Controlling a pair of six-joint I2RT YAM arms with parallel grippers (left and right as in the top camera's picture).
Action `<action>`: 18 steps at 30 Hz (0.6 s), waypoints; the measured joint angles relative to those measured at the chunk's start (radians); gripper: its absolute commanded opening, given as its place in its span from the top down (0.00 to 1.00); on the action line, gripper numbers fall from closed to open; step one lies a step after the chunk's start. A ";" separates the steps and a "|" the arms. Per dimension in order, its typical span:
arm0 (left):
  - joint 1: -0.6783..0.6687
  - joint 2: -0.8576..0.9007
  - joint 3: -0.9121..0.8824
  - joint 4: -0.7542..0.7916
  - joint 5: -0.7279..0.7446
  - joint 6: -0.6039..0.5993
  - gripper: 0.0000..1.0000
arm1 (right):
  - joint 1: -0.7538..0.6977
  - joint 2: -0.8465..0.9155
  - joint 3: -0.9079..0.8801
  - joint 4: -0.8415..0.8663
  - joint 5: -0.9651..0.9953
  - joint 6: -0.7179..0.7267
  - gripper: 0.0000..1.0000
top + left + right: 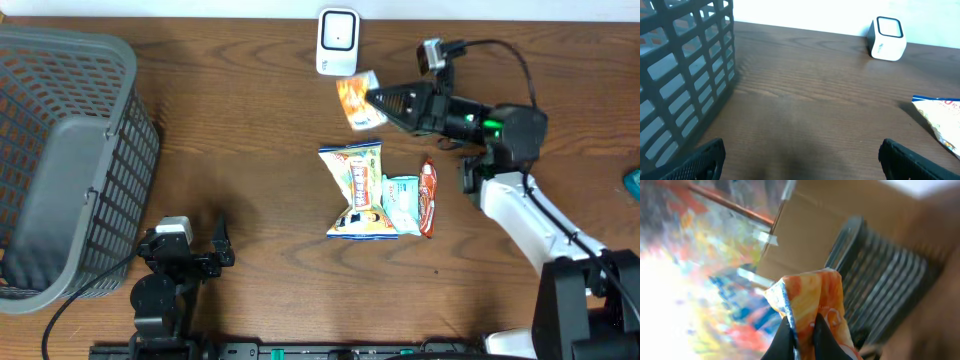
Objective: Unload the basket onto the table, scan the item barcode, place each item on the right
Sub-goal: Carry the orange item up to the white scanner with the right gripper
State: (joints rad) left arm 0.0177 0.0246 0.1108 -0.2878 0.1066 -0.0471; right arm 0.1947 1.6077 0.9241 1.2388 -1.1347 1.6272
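Note:
The item, an orange snack packet (pixel 358 100), hangs just below the white barcode scanner (pixel 338 42) at the back of the table. My right gripper (pixel 378 101) is shut on the packet's right side. In the right wrist view the two black fingers pinch the orange packet (pixel 815 297) between them, at my right gripper (pixel 802 325), and the background is blurred. My left gripper (pixel 220 243) rests near the front left, open and empty. Its view shows bare wood between its fingers (pixel 707 157), with the scanner (pixel 886 39) far off.
A large grey slatted basket (pixel 60 150) fills the left side, close to the left arm (pixel 685 65). A pile of packets lies mid-table: a yellow-green one (pixel 358 190), a teal one (pixel 403 202), a red one (pixel 428 197). A teal object (pixel 632 182) shows at the right edge.

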 measured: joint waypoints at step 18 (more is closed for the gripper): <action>0.000 0.000 0.000 0.000 0.000 0.000 0.02 | 0.179 0.069 0.048 -0.676 0.795 -0.806 0.99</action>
State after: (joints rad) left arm 0.0177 0.0246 0.1108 -0.2878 0.1066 -0.0471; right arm 0.3737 1.6768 0.9718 0.5632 -0.3401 0.8211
